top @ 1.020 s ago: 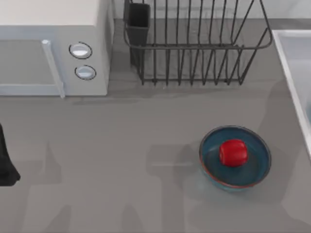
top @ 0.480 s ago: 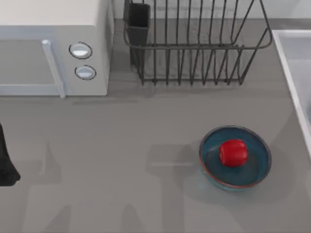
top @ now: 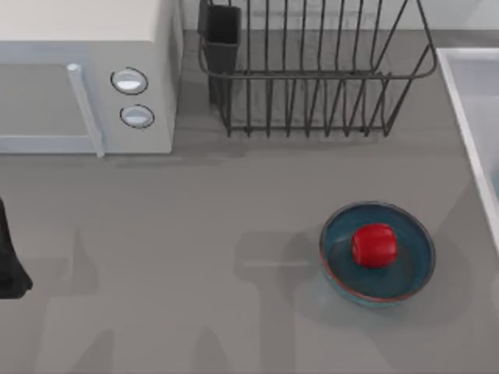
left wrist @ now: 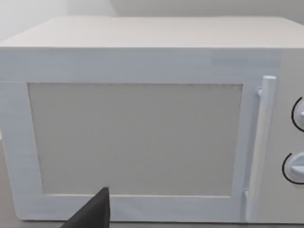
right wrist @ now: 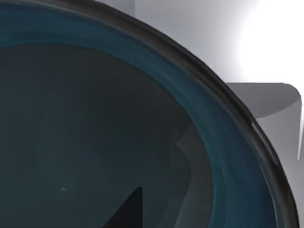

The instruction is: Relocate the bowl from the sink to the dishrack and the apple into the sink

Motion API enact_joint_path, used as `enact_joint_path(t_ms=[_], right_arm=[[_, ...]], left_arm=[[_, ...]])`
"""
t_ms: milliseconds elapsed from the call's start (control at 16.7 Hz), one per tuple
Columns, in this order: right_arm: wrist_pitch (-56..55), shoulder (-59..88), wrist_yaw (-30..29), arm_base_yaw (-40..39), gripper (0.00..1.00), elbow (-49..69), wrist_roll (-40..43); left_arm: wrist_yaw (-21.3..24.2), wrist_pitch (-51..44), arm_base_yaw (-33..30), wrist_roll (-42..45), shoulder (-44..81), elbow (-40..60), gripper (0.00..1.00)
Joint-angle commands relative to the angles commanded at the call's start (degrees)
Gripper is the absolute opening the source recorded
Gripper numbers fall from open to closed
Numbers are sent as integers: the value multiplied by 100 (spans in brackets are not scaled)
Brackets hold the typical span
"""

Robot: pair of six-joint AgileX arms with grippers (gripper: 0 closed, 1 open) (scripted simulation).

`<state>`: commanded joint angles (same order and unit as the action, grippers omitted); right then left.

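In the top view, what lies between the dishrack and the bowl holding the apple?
Nothing: in the top view, bare grey table separates the dishrack from that bowl with the apple.

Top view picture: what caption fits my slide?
Red apple sits in a blue bowl near the dishrack.

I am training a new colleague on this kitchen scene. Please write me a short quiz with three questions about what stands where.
1. True or false: the apple lies inside a blue bowl standing on the table.
2. Which thing stands to the top view's left of the dishrack? A: a kettle. B: the microwave. C: a toaster.
3. Fill in the number: the microwave's front carries ___ round knobs.

Key: 1 true; 2 B; 3 two.
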<state>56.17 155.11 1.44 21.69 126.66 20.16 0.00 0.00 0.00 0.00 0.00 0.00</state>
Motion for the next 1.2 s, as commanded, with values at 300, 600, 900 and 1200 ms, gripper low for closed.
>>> enact_joint_path(t_ms=[300,600,900,1200], right_arm=[[0,0,0,0,25,0,0],[0,0,0,0,0,0,0],[0,0,0,0,0,0,0],[123,-233,12,76,0,-118,65]], left_arm=[[0,0,0,0,0,0,100],[0,0,0,0,0,0,100],[0,0,0,0,0,0,100],[0,0,0,0,0,0,100]])
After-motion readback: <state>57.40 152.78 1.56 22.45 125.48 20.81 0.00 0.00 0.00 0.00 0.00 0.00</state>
